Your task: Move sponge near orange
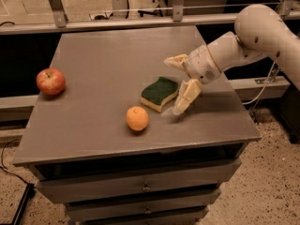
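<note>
The sponge (160,93), dark green on top with a pale yellow base, lies flat on the grey table (103,64), just up and right of the orange (137,118). A small gap separates the two. My gripper (178,85) is open, just right of the sponge, with one finger (174,61) behind it and the other finger (185,97) at its right side. The fingers are not closed on the sponge. The white arm comes in from the upper right.
A red apple (50,81) sits near the table's left edge. The table stands on a cabinet with drawers (145,187). A metal rail (117,20) runs behind the table. The floor is speckled at the right.
</note>
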### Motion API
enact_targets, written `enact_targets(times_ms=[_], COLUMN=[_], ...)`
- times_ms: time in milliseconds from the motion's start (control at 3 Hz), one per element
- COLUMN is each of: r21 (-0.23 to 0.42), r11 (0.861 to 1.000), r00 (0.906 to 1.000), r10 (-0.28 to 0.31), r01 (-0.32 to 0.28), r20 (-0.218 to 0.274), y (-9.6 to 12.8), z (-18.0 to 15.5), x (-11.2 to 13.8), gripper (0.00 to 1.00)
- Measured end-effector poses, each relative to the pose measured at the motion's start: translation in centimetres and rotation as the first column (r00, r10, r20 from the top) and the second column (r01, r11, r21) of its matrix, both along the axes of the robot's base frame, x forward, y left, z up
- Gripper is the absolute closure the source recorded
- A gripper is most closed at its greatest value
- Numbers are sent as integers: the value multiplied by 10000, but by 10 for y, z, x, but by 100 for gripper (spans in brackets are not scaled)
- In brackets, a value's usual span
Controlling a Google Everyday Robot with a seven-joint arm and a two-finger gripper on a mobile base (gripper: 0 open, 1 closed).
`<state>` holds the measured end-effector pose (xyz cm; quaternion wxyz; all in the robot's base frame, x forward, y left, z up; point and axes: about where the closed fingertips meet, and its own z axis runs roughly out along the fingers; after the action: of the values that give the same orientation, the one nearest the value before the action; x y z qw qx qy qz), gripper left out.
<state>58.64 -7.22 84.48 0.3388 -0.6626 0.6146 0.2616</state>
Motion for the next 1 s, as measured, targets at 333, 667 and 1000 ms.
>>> enact_targets(times_ms=[333, 667, 1000], r21=[291, 949, 1450], r11=[9975, 9789, 9522], r00=[9975, 9753, 9295], r10=[-658, -1910, -2958], r01=[650, 1809, 2687], r20=[259, 1111, 2202], y=[-25, -79, -132], z=[9, 41, 88], x=[7, 19, 27], gripper=[0, 0, 0])
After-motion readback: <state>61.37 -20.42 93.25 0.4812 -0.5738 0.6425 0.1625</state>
